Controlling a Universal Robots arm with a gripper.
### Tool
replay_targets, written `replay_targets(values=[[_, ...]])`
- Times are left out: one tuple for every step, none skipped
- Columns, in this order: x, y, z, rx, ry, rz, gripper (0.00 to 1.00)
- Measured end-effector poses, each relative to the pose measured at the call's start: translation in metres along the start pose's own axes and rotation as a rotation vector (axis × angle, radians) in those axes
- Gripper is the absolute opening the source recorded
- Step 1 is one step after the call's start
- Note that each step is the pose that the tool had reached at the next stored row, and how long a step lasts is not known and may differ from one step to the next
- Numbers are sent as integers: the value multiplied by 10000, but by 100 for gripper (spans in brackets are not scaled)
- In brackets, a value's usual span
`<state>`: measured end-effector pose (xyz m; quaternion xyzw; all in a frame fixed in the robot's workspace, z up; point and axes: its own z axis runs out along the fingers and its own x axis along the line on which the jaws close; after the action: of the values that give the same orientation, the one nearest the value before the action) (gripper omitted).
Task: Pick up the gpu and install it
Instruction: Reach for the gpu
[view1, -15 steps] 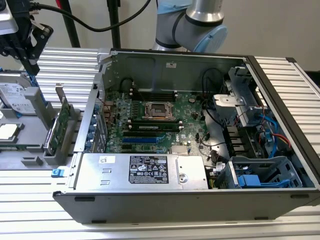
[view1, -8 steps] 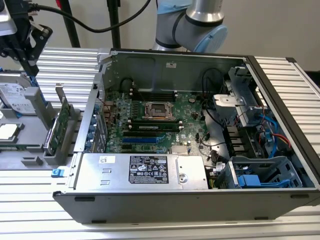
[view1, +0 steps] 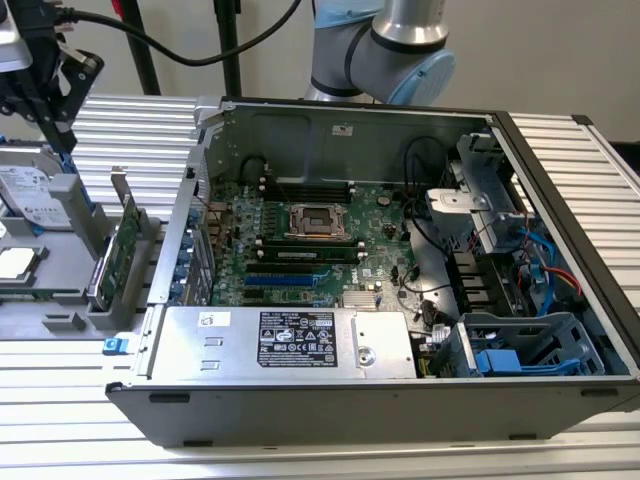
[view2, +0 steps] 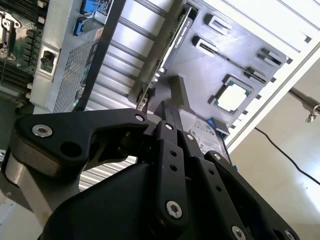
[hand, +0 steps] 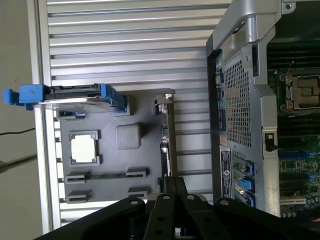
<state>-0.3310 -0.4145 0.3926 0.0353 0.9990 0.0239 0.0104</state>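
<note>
Your gripper (hand: 173, 182) is hovering closed and empty over the gpu (hand: 170, 140), which is standing on edge in the grey tray (hand: 105, 165) beside the computer case (view1: 300, 395).

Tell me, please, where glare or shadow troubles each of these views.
Exterior view: even light, the gpu plainly lit in its grey tray, the inside of the case somewhat shaded. First wrist view: the processor on the tray glares white; the motherboard lies in shade. Second wrist view: the gripper is dark against a bright, washed-out background.
</note>
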Motion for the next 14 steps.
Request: replay_targets(values=[[3, -1, 0, 0, 0, 1, 0], [6, -2, 0, 0, 0, 2, 0], [8, -4, -1, 1, 1, 1, 0], [11, -7, 0, 0, 0, 2, 0], [12, -11, 0, 0, 0, 2, 0], [13, -15, 0, 0, 0, 2, 0], [14, -21, -1, 0, 0, 1, 0], [15, -26, -1, 0, 0, 1, 0], [16, -32, -1, 0, 1, 1, 0], [17, -38, -1, 0, 0, 1, 0], [17, -45, -1, 0, -1, 1, 0], [18, -52, -2, 0, 0, 1, 0], [19, -58, -2, 1, 0, 1, 0], [20, -64, -2, 0, 0, 2, 0]])
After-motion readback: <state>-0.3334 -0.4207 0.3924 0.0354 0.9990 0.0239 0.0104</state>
